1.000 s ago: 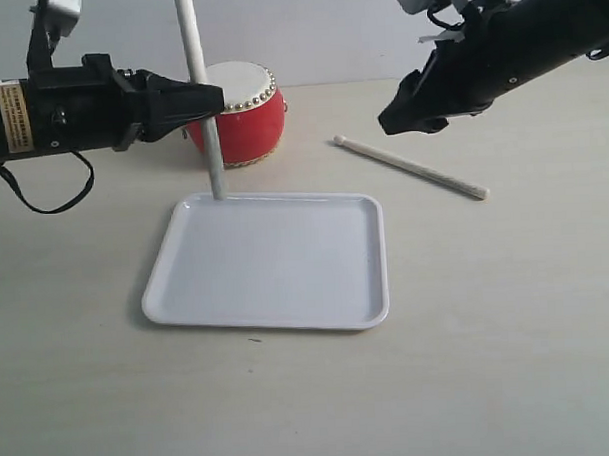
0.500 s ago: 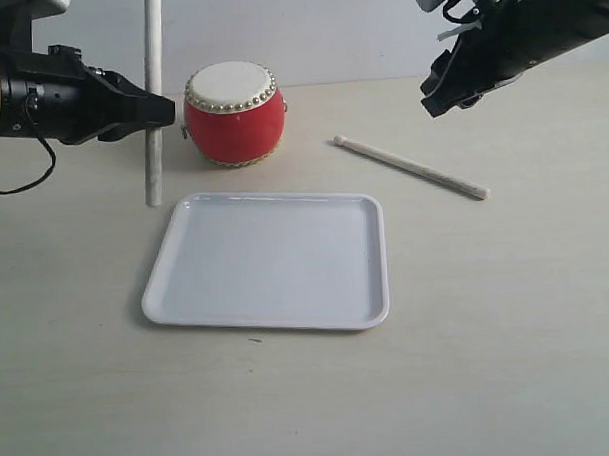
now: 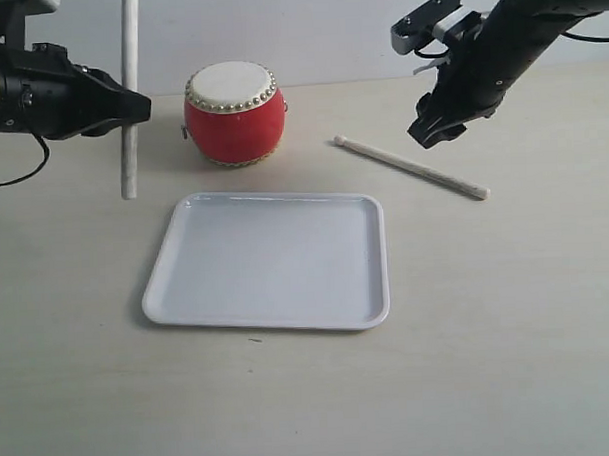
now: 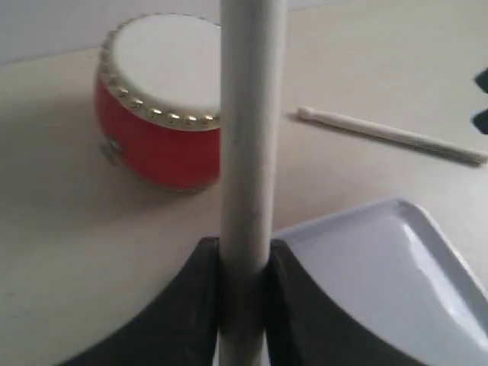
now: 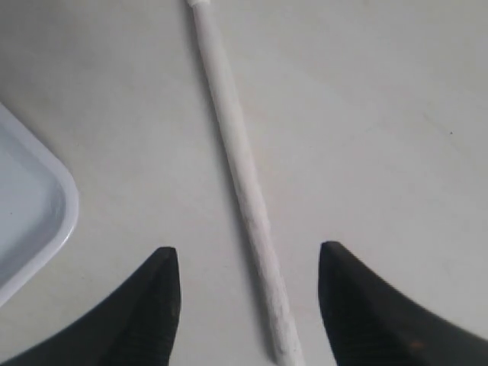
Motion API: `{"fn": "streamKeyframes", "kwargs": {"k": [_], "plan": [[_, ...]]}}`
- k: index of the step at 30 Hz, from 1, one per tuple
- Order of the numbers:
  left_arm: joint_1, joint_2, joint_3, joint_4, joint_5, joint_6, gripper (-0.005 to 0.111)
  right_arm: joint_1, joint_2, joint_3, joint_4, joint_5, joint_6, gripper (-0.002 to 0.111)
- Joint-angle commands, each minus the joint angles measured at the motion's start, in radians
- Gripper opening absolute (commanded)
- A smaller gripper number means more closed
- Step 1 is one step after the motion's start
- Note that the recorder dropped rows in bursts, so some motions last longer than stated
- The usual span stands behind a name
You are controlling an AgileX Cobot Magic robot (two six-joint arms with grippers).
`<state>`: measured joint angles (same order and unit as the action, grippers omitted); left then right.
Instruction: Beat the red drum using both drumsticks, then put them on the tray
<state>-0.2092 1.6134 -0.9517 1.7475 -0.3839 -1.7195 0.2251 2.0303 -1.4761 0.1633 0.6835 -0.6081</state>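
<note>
While the left tool (image 3: 130, 102) clenched one drumstick (image 3: 130, 164) upright beside the red drum (image 3: 234, 115), right tool (image 5: 248, 259) released, spread jaws clear only in its wrist view, above the other drumstick (image 5: 242, 191) on tabletop (image 3: 508, 311) near tray (image 3: 278, 324)

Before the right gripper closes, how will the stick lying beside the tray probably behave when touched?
The stick is round and slim, so it may roll if nudged from one side. It looks straight and wooden, so probably stiff and light.

Bright, even light; soft shadow beneath the tray (image 3: 276, 269); left wrist view's near drumstick (image 4: 248, 152) is blurred.
</note>
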Motion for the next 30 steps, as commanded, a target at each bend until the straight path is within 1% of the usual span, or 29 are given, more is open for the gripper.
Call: {"fn": "streamKeyframes", "kwargs": {"k": [1, 5, 8, 9, 10, 11, 13, 18, 21, 23, 24, 26, 30], "plan": [[0.001, -0.010, 0.007, -0.003, 0.198, 0.017, 0.000, -0.006, 0.009, -0.027, -0.009, 0.015, 0.009, 0.052], [0.001, -0.016, 0.033, -0.003, 0.384, 0.050, 0.000, -0.006, 0.007, -0.029, -0.011, 0.013, 0.009, 0.052], [0.001, -0.019, 0.065, -0.003, 0.566, 0.081, 0.000, -0.006, 0.007, -0.029, -0.017, 0.012, 0.009, 0.052], [0.001, -0.019, 0.078, -0.017, 0.640, 0.115, 0.000, -0.006, 0.007, -0.029, -0.022, 0.012, 0.009, 0.052], [0.001, -0.019, 0.082, -0.066, 0.679, 0.162, 0.000, -0.006, 0.007, -0.029, -0.026, 0.012, 0.009, 0.052], [0.001, -0.019, 0.085, -0.156, 0.720, 0.258, 0.000, -0.006, 0.007, -0.029, -0.034, 0.012, 0.009, 0.052], [0.001, -0.019, 0.075, -0.388, 0.787, 0.508, 0.000, -0.006, 0.007, -0.029, -0.043, 0.022, 0.009, 0.052], [0.001, -0.019, -0.028, -1.187, 0.984, 1.303, 0.000, -0.006, 0.007, -0.029, -0.043, 0.027, 0.009, 0.052], [0.001, -0.019, -0.072, -1.563, 1.060, 1.681, 0.000, -0.006, 0.007, -0.029, -0.043, 0.029, 0.009, 0.051], [-0.003, -0.019, -0.082, -1.726, 1.064, 1.866, 0.000, -0.006, 0.007, -0.029, -0.048, 0.030, 0.007, 0.051], [-0.006, -0.019, -0.082, -1.785, 1.064, 1.925, 0.000, -0.006, 0.007, -0.029, -0.050, 0.036, 0.005, 0.051], [-0.020, -0.019, -0.082, -1.828, 1.062, 1.975, 0.000, -0.006, 0.009, -0.029, -0.050, 0.047, -0.013, 0.051], [-0.058, -0.019, -0.082, -1.828, 1.041, 1.977, 0.000, -0.006, 0.009, -0.029, -0.050, 0.041, -0.054, 0.049]]}}
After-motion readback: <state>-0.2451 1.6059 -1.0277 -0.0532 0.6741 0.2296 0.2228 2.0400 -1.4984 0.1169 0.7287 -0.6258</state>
